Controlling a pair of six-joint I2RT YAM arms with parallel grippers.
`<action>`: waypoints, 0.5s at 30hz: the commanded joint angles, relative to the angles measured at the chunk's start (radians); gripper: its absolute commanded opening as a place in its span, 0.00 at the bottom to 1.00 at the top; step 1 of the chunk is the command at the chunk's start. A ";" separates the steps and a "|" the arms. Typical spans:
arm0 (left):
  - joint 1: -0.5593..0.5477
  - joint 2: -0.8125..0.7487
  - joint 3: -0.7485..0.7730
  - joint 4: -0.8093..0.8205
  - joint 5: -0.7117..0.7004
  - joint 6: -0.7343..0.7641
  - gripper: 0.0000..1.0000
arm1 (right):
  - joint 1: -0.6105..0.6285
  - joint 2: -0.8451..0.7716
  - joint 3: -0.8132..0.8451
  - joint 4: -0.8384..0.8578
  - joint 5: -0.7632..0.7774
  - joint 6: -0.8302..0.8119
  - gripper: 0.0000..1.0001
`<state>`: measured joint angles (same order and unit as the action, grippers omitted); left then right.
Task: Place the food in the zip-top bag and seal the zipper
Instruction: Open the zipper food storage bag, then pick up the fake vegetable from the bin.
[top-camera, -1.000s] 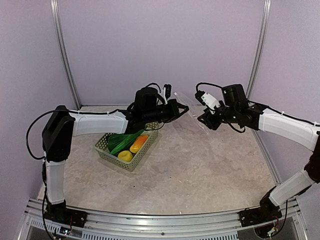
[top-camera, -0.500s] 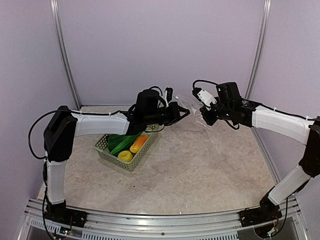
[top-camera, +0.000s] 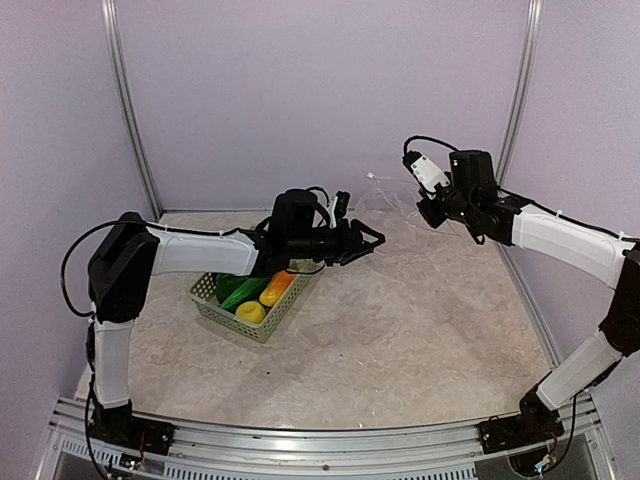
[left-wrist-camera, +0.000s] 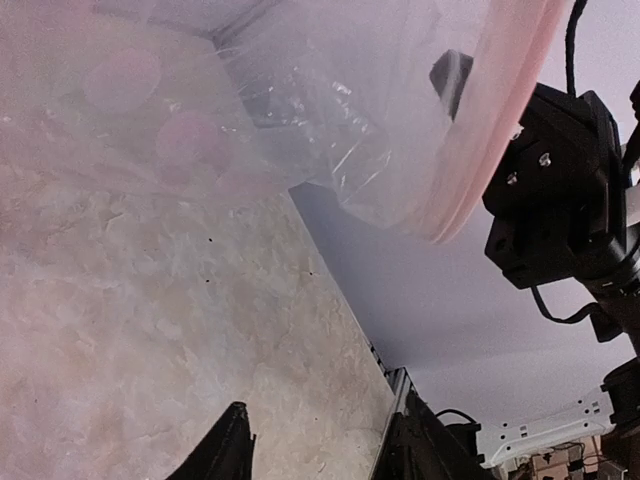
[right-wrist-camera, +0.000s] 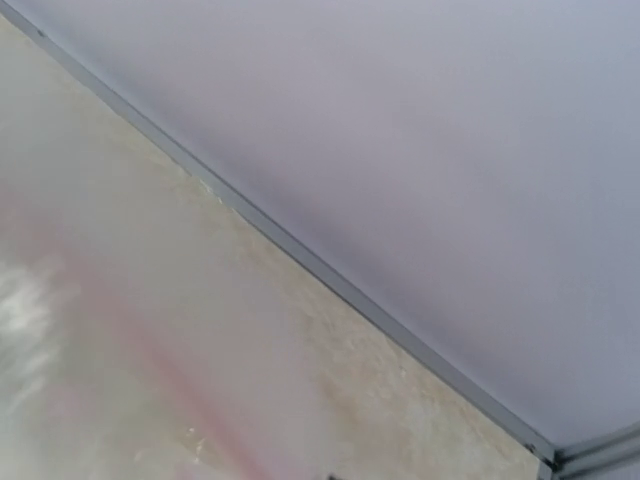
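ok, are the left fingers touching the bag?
Apart. The left wrist view shows both fingers low in frame, the zip-top bag hanging beyond them, and a stretch of table visible in between.

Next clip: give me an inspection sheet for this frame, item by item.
Surface: marbled table, no spills seen.
Job's things: food sits in the green basket; zip-top bag hangs in the air, its zipper pinkish.
Clutter: nothing seen.
Grippers: left hand open and empty near the bag; right hand shut on the bag.
Cables: black loops at both arms.
Surroundings: lilac walls, metal posts.
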<state>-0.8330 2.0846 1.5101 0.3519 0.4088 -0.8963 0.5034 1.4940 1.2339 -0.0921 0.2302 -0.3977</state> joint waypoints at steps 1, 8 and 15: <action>0.019 -0.027 -0.003 -0.024 0.093 0.123 0.57 | -0.065 -0.017 -0.013 0.005 0.013 0.022 0.00; 0.141 -0.233 -0.104 -0.423 0.026 0.240 0.69 | -0.233 -0.054 0.060 0.006 0.026 -0.005 0.00; 0.237 -0.369 -0.194 -0.777 -0.135 0.405 0.73 | -0.264 -0.107 -0.020 0.019 -0.025 0.022 0.00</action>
<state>-0.6167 1.7752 1.3724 -0.1455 0.3748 -0.6266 0.2291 1.4380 1.2602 -0.0845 0.2687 -0.4072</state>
